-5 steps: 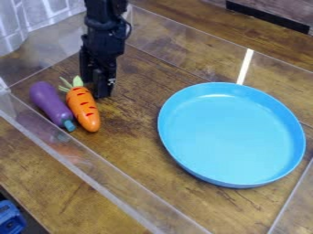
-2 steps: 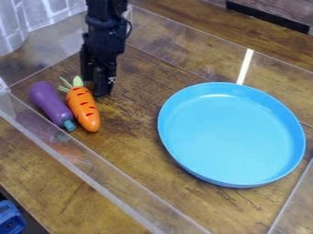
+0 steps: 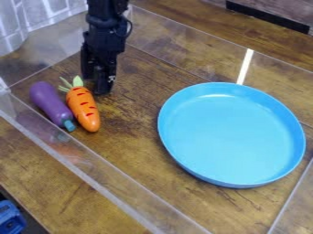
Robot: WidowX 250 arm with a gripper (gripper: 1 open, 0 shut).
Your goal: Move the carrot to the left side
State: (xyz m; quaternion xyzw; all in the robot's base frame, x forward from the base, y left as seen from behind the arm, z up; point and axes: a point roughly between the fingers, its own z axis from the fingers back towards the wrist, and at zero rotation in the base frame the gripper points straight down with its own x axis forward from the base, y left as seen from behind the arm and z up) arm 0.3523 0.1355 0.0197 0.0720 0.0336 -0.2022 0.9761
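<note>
The orange toy carrot (image 3: 83,108) lies on the wooden table at the left, its green top pointing toward the back. Right beside it on the left lies a purple toy eggplant (image 3: 51,104), almost touching it. My black gripper (image 3: 97,84) hangs just to the right of the carrot's green top, fingertips low near the table. Nothing is held between its fingers, which stand slightly apart; the carrot rests free on the table.
A large blue plate (image 3: 232,132) fills the right half of the table. Clear acrylic walls (image 3: 37,55) box in the work area, with a low front edge running along the near left. A white strip (image 3: 246,66) lies behind the plate.
</note>
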